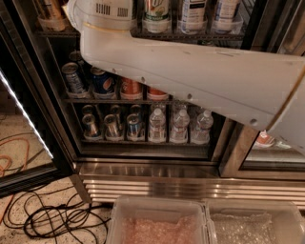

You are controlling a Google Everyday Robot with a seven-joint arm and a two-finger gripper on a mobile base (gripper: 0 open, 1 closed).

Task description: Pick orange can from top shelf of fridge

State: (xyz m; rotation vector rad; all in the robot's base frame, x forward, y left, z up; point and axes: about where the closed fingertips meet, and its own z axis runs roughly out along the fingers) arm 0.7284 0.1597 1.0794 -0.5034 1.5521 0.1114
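Note:
The fridge [167, 183] stands open before me. Its top shelf [228, 34] runs along the top edge of the camera view, with clear cup trays holding bottles and cans. At its far left, the lower part of the golden-striped orange can [47, 8] stands in a clear cup; its top is cut off. My white arm [190, 76] reaches from the right across the fridge, and its wrist [100, 14] goes up out of view just right of that can. The gripper is out of view above the top edge.
The middle rack holds short soda cans [102, 81], some orange-red [131, 88]. The bottom rack holds cans and water bottles [157, 126]. The open door's lit edge [24, 119] is at left. Cables [52, 219] lie on the floor. Two clear bins [157, 224] sit below.

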